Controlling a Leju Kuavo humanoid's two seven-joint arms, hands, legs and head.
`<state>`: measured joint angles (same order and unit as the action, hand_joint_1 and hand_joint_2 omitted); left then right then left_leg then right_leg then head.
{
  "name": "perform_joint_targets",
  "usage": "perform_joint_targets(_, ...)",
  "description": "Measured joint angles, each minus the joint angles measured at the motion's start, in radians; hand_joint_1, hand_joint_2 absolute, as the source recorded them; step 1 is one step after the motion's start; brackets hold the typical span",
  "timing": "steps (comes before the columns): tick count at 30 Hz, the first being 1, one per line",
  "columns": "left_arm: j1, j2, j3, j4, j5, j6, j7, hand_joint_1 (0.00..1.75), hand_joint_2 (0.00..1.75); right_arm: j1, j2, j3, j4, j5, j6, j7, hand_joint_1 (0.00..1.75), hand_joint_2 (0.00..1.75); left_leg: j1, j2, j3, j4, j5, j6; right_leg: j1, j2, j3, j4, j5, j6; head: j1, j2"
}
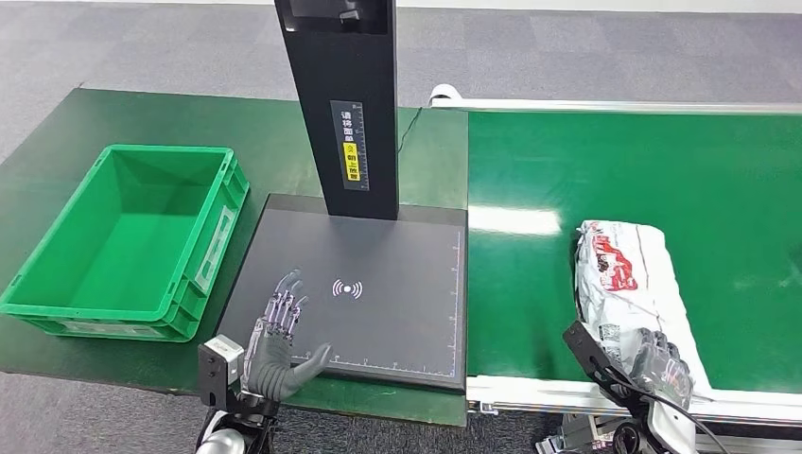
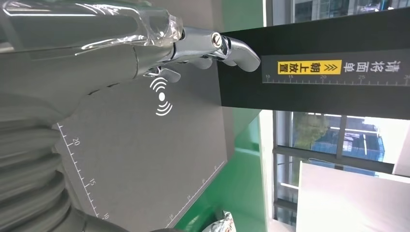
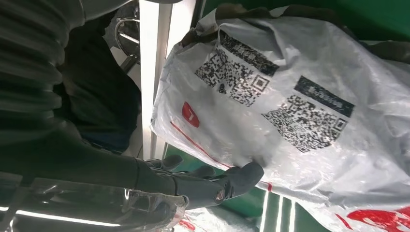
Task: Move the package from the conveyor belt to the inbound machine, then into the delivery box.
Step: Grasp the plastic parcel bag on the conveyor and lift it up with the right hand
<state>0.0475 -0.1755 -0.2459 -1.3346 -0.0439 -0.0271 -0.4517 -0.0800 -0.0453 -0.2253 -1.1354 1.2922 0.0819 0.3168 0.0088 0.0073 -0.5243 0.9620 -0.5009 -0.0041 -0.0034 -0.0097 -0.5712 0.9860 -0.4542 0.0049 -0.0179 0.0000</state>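
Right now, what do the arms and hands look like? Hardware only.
Left robot hand: grey palm and thumb, slim metallic fingers under a clear plastic cover, grey ribbed cover at the wrist, small black and silver camera box. Right robot hand: dark fingers, clear cover, black camera mount, thin black cable.

Grey carpet tiles (image 1: 586, 57) cover the floor beyond a bench with a dark green top (image 1: 142, 118). The left wrist view catches tall windows (image 2: 333, 140) bright with daylight, buildings outside
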Motion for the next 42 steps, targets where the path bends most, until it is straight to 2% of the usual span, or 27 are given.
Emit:
perform_joint_targets(3, -0.001, 0.000, 0.003, 0.003, 0.003, 0.000, 0.001, 0.00, 1.75, -0.007, 0.000, 0.002, 0.009, -0.001, -0.018, -0.008, 1.34, 1.75, 0.000, 0.000, 0.000, 0.000, 0.000, 0.000, 0.000, 0.000, 0.000, 0.000, 0.000, 0.000, 0.000, 0.000)
perform_joint_targets(4, 0.000, 0.000, 0.004, 0.003, 0.003, 0.000, 0.001, 0.00, 1.75, -0.012, 0.000, 0.002, 0.012, -0.002, -0.029, -0.013, 1.70, 1.75, 0.000, 0.000, 0.000, 0.000, 0.000, 0.000, 0.000, 0.000, 0.000, 0.000, 0.000, 0.000, 0.000, 0.000)
perform_joint_targets(16, 0.001, 0.000, 0.016, 0.002, 0.006, -0.001, 0.003, 0.00, 1.75, -0.032, -0.001, 0.007, 0.021, -0.009, -0.056, -0.005, 1.75, 1.75, 0.000, 0.000, 0.000, 0.000, 0.000, 0.000, 0.000, 0.000, 0.000, 0.000, 0.000, 0.000, 0.000, 0.000)
perform_joint_targets(24, 0.007, -0.002, 0.017, 0.002, 0.006, -0.009, 0.007, 0.00, 1.75, -0.001, 0.000, 0.008, 0.020, -0.010, -0.043, 0.005, 1.75, 1.75, 0.000, 0.000, 0.000, 0.000, 0.000, 0.000, 0.000, 0.000, 0.000, 0.000, 0.000, 0.000, 0.000, 0.000)
perform_joint_targets(27, 0.013, -0.002, 0.017, 0.002, 0.005, -0.009, 0.006, 0.00, 1.75, 0.006, 0.001, 0.008, 0.014, -0.035, -0.066, -0.014, 1.75, 1.75, 0.000, 0.000, -0.001, 0.000, 0.000, 0.000, 0.000, 0.000, 0.000, 0.000, 0.000, 0.000, 0.000, 0.000)
perform_joint_targets(29, 0.020, -0.002, 0.018, -0.003, 0.005, -0.003, 0.000, 0.00, 1.75, 0.005, 0.005, 0.007, 0.001, -0.093, -0.133, -0.070, 1.75, 1.75, 0.000, 0.000, -0.001, 0.000, 0.000, 0.000, 0.000, 0.000, 0.000, 0.000, 0.000, 0.000, 0.000, 0.000)
perform_joint_targets(33, 0.033, -0.002, 0.026, -0.024, 0.002, 0.016, -0.016, 0.00, 1.75, -0.015, 0.021, 0.007, -0.060, -0.269, -0.304, -0.234, 1.75, 1.75, 0.000, 0.000, 0.000, 0.000, 0.000, 0.000, 0.000, 0.000, 0.000, 0.000, 0.000, 0.000, 0.000, 0.000)
perform_joint_targets(38, 0.036, -0.002, 0.033, -0.038, -0.002, 0.039, -0.044, 0.00, 1.75, -0.032, 0.052, 0.034, -0.178, -0.486, -0.524, -0.513, 1.75, 1.75, 0.000, 0.000, 0.000, 0.000, 0.001, 0.000, 0.000, 0.000, 0.000, 0.000, 0.000, 0.000, 0.000, 0.000)
perform_joint_targets(42, 0.029, -0.002, 0.033, -0.039, 0.007, 0.055, -0.065, 0.00, 1.75, -0.032, 0.080, 0.103, -0.267, -0.539, -0.657, -0.688, 1.75, 1.75, 0.000, 0.000, 0.000, 0.000, 0.001, 0.000, 0.000, 0.000, 0.000, 0.000, 0.000, 0.000, 0.000, 0.000)
